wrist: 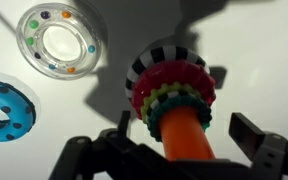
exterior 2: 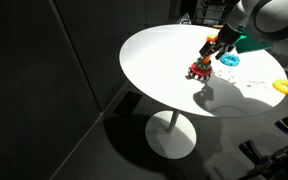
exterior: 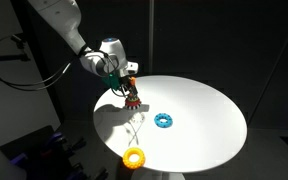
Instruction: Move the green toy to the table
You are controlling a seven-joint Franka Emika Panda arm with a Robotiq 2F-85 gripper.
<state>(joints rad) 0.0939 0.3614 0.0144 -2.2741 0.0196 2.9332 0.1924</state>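
While the jaws stand spread on either side of the orange plastic post [wrist: 184, 138], the green toothed plastic ring [wrist: 169, 98] sits threaded on it, stacked upon the round white table [exterior: 204, 120].

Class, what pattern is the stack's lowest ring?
The lowest ring is striped black and white; clearest in wrist view.

Arm [exterior: 66, 28]: white, smooth rounded shells w/ dark seams at the joints. Teal band [exterior: 105, 66] at the wrist in both exterior views. Gripper [exterior: 131, 88]: black, blocky. Wrist view: 2 black angular fingers [wrist: 254, 135].
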